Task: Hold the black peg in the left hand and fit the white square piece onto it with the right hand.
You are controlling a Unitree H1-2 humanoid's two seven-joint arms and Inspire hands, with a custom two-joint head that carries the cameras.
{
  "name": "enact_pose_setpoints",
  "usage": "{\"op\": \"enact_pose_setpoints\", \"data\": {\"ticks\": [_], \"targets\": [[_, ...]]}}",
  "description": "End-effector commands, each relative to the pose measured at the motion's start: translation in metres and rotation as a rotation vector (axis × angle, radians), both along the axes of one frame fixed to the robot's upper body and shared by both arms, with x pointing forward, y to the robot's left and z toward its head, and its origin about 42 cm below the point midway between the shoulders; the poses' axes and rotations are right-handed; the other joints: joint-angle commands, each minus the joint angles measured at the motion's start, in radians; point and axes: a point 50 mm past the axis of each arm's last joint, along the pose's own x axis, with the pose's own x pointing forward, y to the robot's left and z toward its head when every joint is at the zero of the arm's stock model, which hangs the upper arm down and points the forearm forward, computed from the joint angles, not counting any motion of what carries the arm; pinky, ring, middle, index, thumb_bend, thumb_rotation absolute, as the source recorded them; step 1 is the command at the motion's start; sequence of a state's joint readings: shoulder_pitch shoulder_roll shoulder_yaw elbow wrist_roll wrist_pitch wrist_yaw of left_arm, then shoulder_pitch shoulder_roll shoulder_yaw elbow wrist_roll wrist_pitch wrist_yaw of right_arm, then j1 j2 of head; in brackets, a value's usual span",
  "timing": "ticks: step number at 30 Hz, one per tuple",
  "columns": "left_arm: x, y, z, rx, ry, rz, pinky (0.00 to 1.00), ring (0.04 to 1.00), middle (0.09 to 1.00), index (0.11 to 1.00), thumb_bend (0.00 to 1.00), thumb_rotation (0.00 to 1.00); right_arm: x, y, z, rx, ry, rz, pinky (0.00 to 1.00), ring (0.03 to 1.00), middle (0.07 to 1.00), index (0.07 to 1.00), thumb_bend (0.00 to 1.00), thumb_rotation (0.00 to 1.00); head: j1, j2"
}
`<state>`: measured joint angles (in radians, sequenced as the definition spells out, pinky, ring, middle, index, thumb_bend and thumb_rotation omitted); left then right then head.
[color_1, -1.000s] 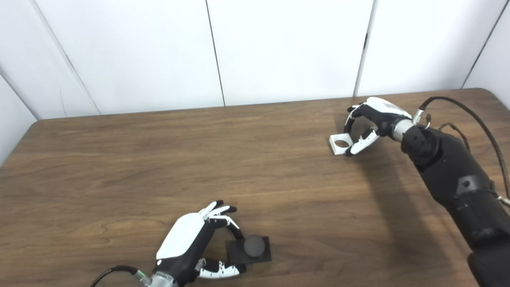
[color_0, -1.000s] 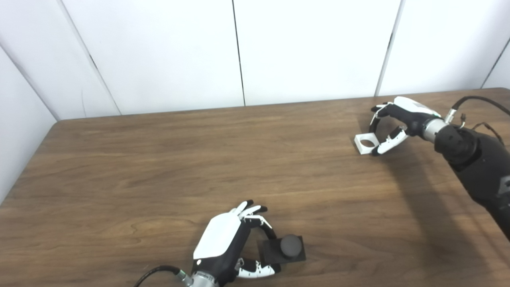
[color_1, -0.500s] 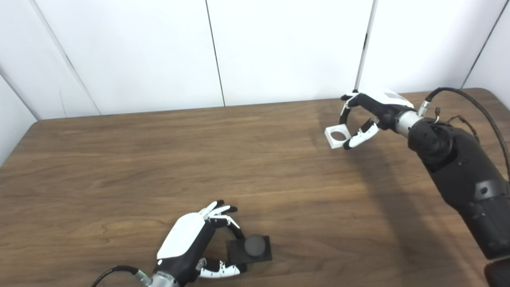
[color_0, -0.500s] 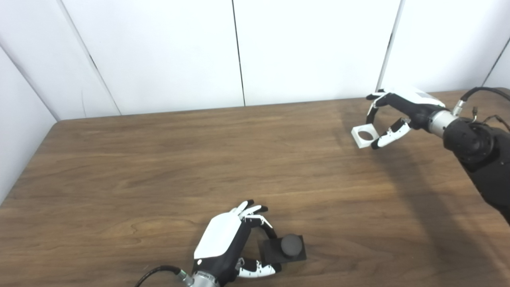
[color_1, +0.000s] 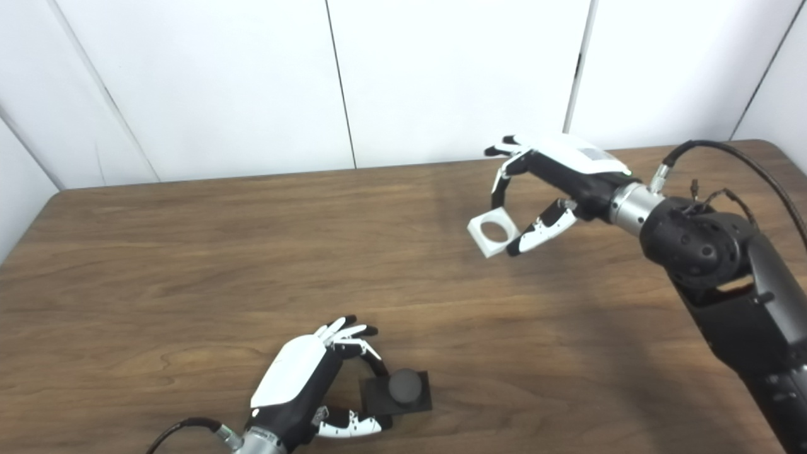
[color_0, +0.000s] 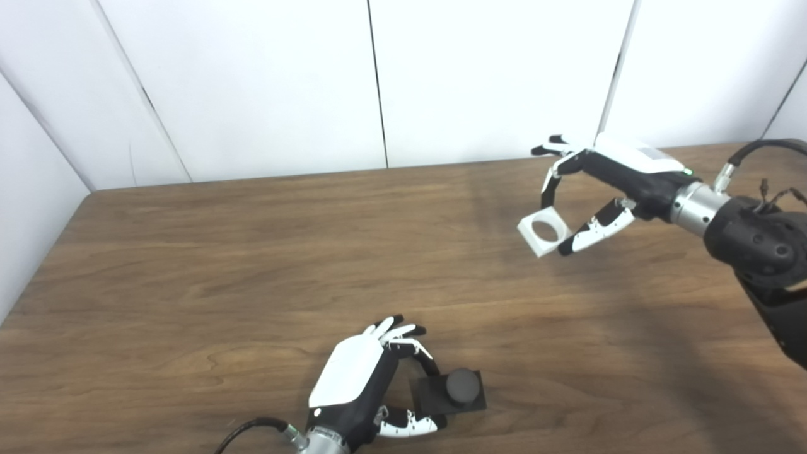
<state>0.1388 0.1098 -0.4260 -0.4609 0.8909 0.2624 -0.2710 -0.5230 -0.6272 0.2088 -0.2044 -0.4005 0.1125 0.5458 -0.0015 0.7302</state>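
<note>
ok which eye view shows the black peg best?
Right eye view, marginally: the black peg sits clear of the frame's bottom edge, round top and square base visible beside the left hand. The left eye view shows the same, slightly lower in frame.

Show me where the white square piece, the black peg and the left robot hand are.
white square piece (color_0: 536, 242), left eye view, on its white frame beside the round hole.
black peg (color_0: 462, 385), left eye view, on the peg's round top.
left robot hand (color_1: 296, 378), right eye view, on its white back shell.

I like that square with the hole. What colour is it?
The square piece held by the right hand is white. The left eye view shows it best.
</note>
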Motion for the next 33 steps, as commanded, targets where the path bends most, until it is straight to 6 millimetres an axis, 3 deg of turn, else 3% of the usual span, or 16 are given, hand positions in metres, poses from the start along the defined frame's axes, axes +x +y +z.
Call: {"op": "enact_pose_setpoints", "data": {"ticks": [1, 12, 19, 33], "targets": [[0.003, -0.006, -0.001, -0.005, 0.001, 0.013, 0.97, 0.967, 0.869, 0.490, 0.49, 0.07, -0.013, 0.010, 0.032, 0.023, -0.080, 0.041, 0.91, 1.000, 0.936, 0.489, 0.53, 0.15, 0.001, 0.001], [0.004, -0.008, -0.002, -0.006, -0.004, 0.016, 0.97, 0.962, 0.867, 0.491, 0.49, 0.07, -0.058, 0.033, 0.038, 0.028, -0.039, 0.196, 0.89, 1.000, 0.927, 0.488, 0.53, 0.14, 0.010, 0.008], [0.004, -0.009, -0.001, -0.008, 0.000, 0.017, 0.97, 0.968, 0.871, 0.492, 0.49, 0.07, -0.074, 0.040, 0.038, 0.021, -0.004, 0.255, 0.89, 1.000, 0.930, 0.489, 0.53, 0.14, 0.011, 0.014], [0.005, -0.010, 0.003, -0.011, -0.004, 0.015, 0.96, 0.963, 0.866, 0.491, 0.49, 0.07, -0.084, 0.052, 0.015, -0.002, 0.049, 0.316, 0.94, 1.000, 0.927, 0.489, 0.53, 0.15, 0.013, 0.028]]}}
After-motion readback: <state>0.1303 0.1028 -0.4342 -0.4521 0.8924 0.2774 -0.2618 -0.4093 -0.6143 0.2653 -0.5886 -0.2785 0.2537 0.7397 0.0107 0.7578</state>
